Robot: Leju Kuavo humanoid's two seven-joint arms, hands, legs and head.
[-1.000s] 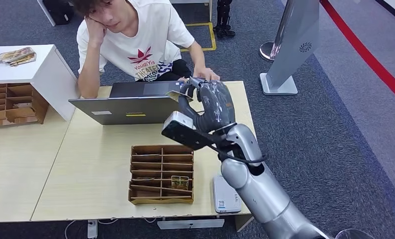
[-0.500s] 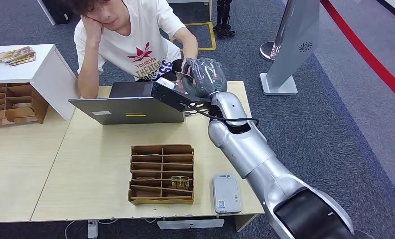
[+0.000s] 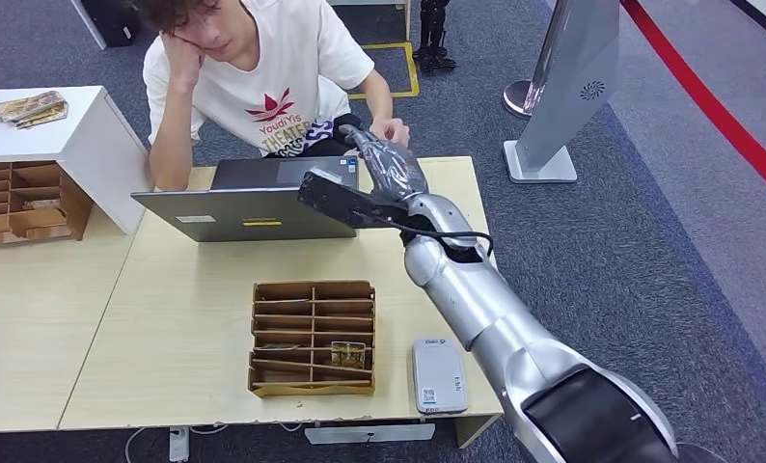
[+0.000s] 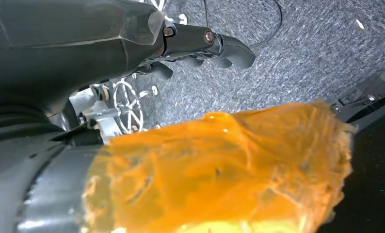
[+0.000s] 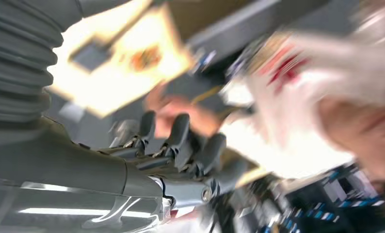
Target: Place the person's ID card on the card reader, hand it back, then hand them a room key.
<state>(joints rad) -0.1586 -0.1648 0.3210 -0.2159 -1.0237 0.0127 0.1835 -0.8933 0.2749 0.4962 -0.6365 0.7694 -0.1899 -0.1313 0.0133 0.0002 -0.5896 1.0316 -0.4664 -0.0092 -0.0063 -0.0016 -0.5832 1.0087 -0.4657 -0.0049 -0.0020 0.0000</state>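
One right hand [image 3: 384,166] reaches over the bench's [image 3: 186,299] far edge toward the person's hand [image 3: 391,131]; grip state cannot be told; card reader [image 3: 439,374] lies at the near edge

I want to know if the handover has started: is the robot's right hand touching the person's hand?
Cannot tell. In the head view the right hand overlaps the person's hand, hiding any gap; the right wrist view is too blurred.

The view is badly smeared by blur. The right hand [image 5: 176,145] reaches out with its dark fingers [image 5: 178,131] partly curled. Just past the fingertips is a person's hand [image 5: 181,109]. Further beyond is the person's white shirt [image 5: 297,92] with red print.
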